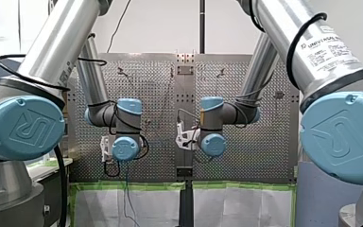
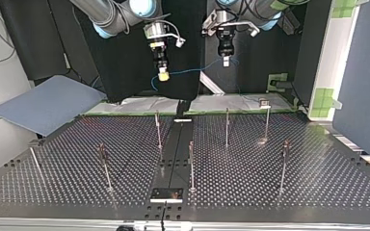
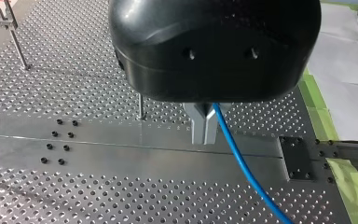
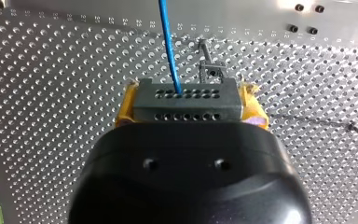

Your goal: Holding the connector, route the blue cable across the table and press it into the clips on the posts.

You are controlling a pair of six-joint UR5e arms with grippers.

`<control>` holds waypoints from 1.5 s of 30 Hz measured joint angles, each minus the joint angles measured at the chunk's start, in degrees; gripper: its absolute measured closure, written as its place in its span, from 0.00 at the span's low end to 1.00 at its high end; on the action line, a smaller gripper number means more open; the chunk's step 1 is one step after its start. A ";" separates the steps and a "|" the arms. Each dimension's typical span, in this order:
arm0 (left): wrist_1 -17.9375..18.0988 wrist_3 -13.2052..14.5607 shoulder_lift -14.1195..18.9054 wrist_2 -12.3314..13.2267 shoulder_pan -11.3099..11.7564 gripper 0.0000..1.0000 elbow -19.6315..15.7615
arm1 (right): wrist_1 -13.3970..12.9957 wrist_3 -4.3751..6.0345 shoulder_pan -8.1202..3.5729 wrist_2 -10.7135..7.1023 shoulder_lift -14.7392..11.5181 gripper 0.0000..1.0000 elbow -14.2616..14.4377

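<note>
Right tool (image 4: 189, 103) clamped on grey connector (image 4: 186, 111), yellow pads (image 4: 127, 106) at both ends; blue cable (image 4: 168, 46) exits ahead; left tool (image 3: 204, 127) metal fingers (image 3: 197, 126) pinched together on cable above surface (image 3: 98, 142).

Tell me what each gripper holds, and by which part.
My right gripper clamps the grey connector by its two ends. My left gripper pinches the blue cable itself, partway along, away from the connector.
</note>
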 joint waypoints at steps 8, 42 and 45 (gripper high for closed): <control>0.00 0.00 0.00 0.00 0.00 1.00 0.00 | 3.71 -0.04 2.19 3.70 3.70 1.00 -2.53; -7.35 -0.72 7.36 -5.09 2.59 1.00 2.32 | 19.82 4.39 3.36 -1.29 -0.42 1.00 -9.06; -9.01 -2.33 9.03 -6.74 3.24 1.00 3.96 | 21.17 5.12 3.14 -2.64 -1.77 1.00 -10.40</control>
